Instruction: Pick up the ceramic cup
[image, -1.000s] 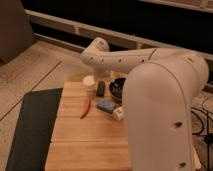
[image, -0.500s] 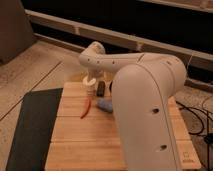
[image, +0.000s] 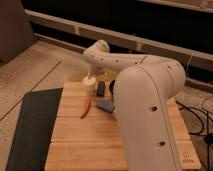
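On the wooden worktop (image: 85, 145) a slim red item (image: 86, 108) lies just left of a blue one (image: 105, 105), a black block (image: 100, 88) sits behind them near the tool (image: 91, 76) at the far edge, and a dark mat (image: 30, 125) flanks the left side.

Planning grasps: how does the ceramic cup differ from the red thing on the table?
The ceramic cup is pale and stands upright; the red thing is slim and lies flat. The cup sits at the far edge under the gripper; the red thing lies nearer, apart. Both rest on the wooden table.
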